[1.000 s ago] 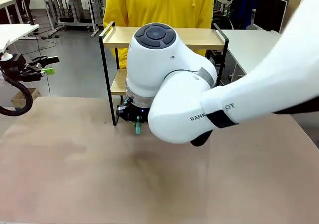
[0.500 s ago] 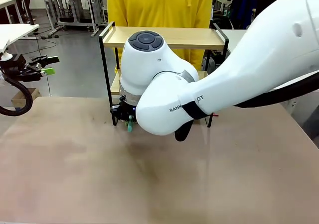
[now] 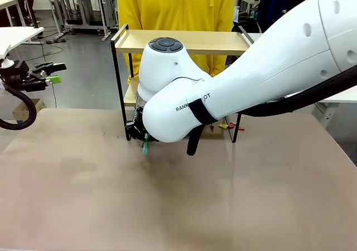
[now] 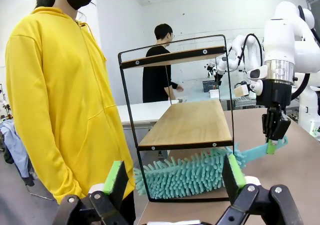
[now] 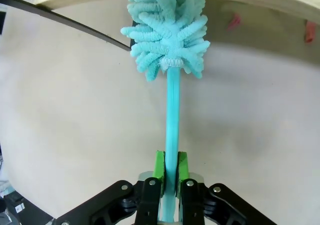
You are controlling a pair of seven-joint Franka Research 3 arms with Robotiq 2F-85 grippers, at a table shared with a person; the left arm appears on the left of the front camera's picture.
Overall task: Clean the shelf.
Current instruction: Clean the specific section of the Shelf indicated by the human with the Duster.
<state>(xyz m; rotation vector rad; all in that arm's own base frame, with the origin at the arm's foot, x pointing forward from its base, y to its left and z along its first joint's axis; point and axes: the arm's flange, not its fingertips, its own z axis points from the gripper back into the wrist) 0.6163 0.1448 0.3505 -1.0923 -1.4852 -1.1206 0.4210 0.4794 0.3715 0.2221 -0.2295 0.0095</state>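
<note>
**Duster [image 4: 187, 174] tucked under the shelf [image 4: 189, 122]**

At the far left of the front view, the left gripper [image 3: 54, 73] hangs out beyond the side of the brown table [image 3: 167, 206]. Its fingers are spread with nothing between them. Its wrist camera looks past its own green pads [image 4: 116, 176] at the shelf from the side. From there the fluffy teal duster head lies beneath the lower board, close over the tabletop. The handle reaches out to the right gripper [image 4: 272, 144], which is clenched on it.

The shelf stands at the table's far edge, in front of a person in a yellow hoodie [image 3: 175, 5]. From the front, the bulky white right arm [image 3: 223, 95] blocks most of the lower board and the duster head. Just a bit of teal handle pokes out below the gripper.

The right wrist camera looks straight along that handle to the head, under the board's underside. Small red scraps [image 5: 233, 20] lie on the table farther right.
</note>
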